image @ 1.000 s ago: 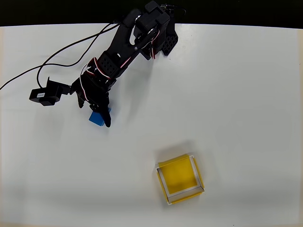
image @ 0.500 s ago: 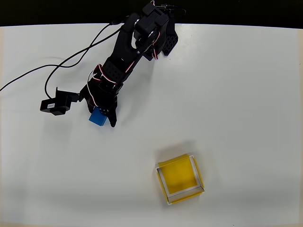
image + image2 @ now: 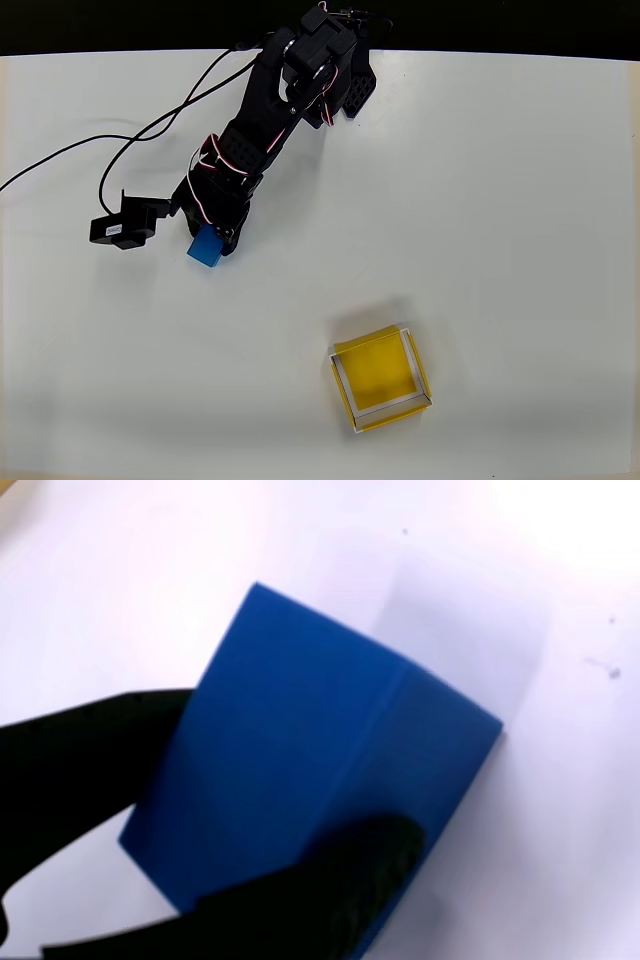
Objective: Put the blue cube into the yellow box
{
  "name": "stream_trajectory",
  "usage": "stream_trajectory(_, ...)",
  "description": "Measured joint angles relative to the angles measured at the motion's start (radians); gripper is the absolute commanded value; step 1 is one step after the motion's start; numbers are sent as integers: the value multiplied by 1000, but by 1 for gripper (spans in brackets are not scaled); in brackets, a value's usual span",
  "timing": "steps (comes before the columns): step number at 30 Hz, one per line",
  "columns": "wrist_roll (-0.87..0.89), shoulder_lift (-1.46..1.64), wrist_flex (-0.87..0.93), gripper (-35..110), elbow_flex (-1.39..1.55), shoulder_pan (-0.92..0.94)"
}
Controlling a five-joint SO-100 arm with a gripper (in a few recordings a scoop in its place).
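— What's hidden or hard to read here?

— In the overhead view the black arm (image 3: pixel 262 110) covers the top edge of the blue cube (image 3: pixel 205 247), and the fingertips blend into the dark gripper (image 3: pixel 222 238) body. In the wrist view the fingers (image 3: pixel 350 880) are blurred black shapes, cut off at the lower left frame edge.

— And the grip?

— The fingers are closed onto the blue cube (image 3: pixel 300 770), one at its left face, one at its lower edge, both touching it.

— Where is the cube?

— Left of centre on the white table (image 3: pixel 500 200), well apart from the yellow box (image 3: pixel 380 378) at lower right of centre. Whether it is lifted is unclear.
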Motion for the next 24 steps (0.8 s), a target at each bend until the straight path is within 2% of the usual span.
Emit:
stream_trajectory(10, 18, 112, -187, 10, 35, -109)
stream_trajectory(20, -17, 156, -445, 11, -103, -393)
stream_trajectory(24, -23, 78, -543, 11, -219, -522)
